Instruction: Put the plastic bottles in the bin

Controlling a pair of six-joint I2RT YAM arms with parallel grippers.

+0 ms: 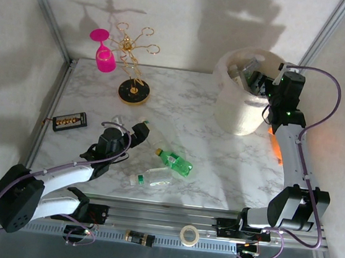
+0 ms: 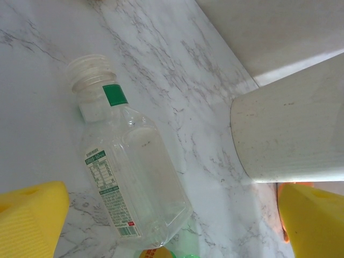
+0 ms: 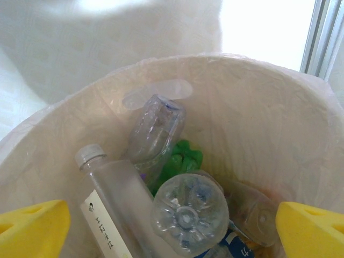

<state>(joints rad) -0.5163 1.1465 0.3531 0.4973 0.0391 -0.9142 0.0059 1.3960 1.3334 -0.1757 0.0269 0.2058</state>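
Marble table [image 1: 206,108]: my right claw [image 3: 172,228] gapes empty over the round cream-white bin [image 1: 239,115]; left claw [image 2: 172,220], wide and empty, must next close on the clear plastic bottle [image 2: 129,172].

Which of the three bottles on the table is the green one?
The middle bottle, with a yellow cap; the upper bottle and lower bottle are clear.

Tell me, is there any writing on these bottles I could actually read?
No text is legible enough to quote.
Clear bottle lying on the table: white label with a printed grid and fine print, too small to read.
Capped bottle in the bin: white label with dark marks, blurred.
Green bottle on the table: label too small to read.
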